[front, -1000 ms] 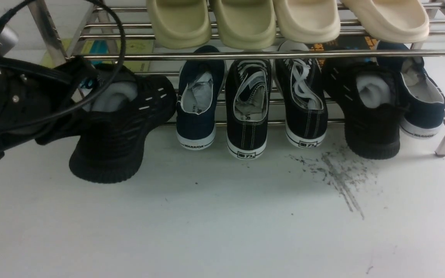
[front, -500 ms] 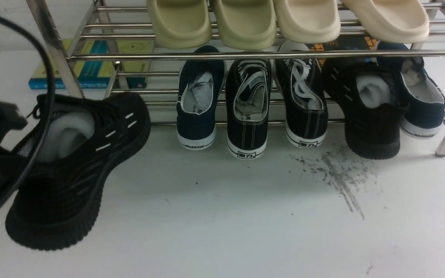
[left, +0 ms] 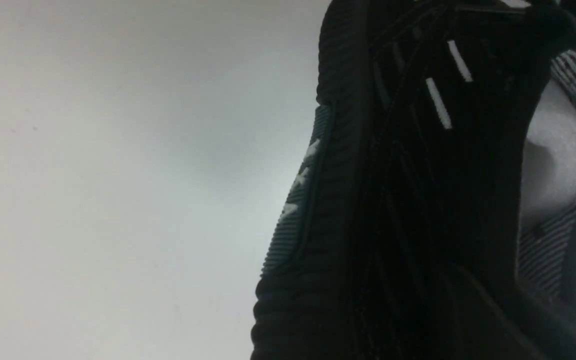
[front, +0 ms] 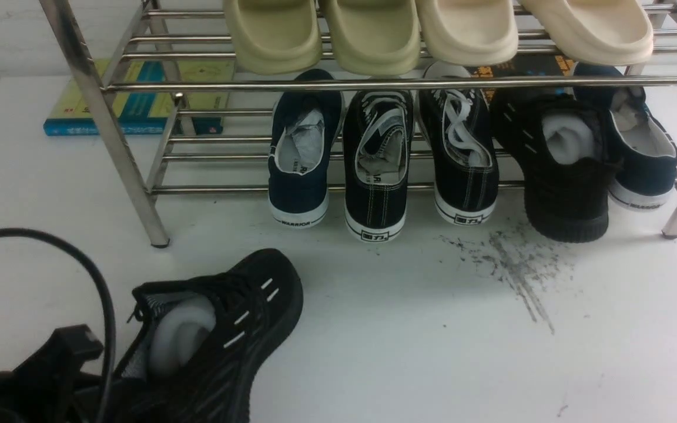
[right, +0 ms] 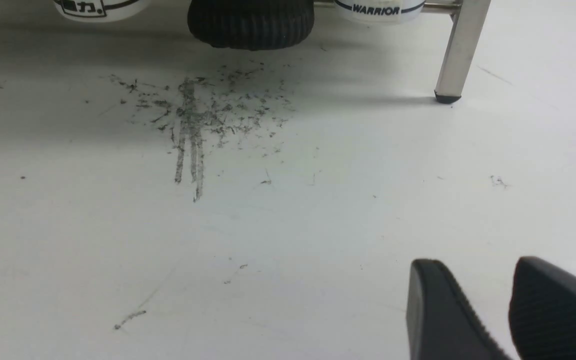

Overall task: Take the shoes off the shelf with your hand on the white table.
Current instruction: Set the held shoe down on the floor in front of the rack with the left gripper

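In the front view the left hand (front: 89,376) pinches one black shoe (front: 221,335) in front of the rack (front: 97,126), its mate (front: 567,164) on the lower tier; carrying seems in hand, and the next move calls for setting it level on the white desk (front: 409,329), with room ahead of the rack. The left wrist view shows its sole over pale surface. In the right wrist view the right hand (right: 488,305) is spread, near scuffed desk.
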Robot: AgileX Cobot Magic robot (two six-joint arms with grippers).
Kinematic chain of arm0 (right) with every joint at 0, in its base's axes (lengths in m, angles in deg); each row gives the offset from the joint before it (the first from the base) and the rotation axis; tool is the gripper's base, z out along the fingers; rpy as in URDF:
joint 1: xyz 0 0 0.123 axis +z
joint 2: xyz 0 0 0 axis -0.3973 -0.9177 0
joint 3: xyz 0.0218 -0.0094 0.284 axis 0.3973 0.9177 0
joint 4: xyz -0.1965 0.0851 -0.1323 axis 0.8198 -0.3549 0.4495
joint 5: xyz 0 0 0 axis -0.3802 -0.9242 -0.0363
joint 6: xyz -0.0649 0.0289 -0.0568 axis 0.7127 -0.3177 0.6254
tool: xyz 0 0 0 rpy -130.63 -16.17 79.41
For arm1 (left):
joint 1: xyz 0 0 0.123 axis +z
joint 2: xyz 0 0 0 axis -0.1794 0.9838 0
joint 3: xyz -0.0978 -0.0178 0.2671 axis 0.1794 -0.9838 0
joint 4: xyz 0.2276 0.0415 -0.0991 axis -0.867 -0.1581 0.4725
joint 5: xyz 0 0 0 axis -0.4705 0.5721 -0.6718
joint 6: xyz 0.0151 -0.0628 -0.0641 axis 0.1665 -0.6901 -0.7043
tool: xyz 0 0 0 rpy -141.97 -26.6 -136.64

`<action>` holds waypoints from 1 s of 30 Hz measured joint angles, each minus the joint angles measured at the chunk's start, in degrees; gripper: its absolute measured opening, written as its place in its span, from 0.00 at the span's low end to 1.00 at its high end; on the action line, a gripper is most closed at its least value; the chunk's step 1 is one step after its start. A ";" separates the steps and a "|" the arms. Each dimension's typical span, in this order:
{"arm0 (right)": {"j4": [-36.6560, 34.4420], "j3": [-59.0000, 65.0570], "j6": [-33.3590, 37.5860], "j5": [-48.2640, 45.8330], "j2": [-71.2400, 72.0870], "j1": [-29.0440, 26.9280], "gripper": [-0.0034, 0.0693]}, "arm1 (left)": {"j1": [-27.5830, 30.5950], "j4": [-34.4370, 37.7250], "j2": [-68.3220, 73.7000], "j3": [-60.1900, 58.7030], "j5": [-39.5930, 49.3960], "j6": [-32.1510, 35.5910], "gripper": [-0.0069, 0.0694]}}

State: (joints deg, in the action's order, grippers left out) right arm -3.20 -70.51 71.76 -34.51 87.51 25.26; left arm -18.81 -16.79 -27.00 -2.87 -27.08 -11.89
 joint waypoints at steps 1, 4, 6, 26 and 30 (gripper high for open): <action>0.00 0.00 0.00 0.00 0.00 0.00 0.38 | 0.00 2.36 0.00 -0.08 -1.25 1.59 0.12; 0.00 0.00 0.00 0.00 0.00 0.00 0.38 | 0.00 6.96 0.00 1.14 -3.15 6.33 0.12; 0.00 0.00 0.00 0.00 0.00 0.00 0.38 | 0.00 8.96 0.40 3.31 -3.54 9.30 0.12; 0.00 0.00 0.00 0.00 0.00 0.00 0.38 | -5.55 -18.80 16.88 47.11 23.56 -2.51 0.12; 0.00 0.00 0.00 0.00 0.00 0.00 0.38 | -16.92 -26.38 13.82 39.93 23.66 -15.46 0.12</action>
State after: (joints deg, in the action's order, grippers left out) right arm -3.20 -70.51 71.76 -34.51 87.51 25.26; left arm -35.73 -43.18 -13.18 37.05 -3.42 -27.35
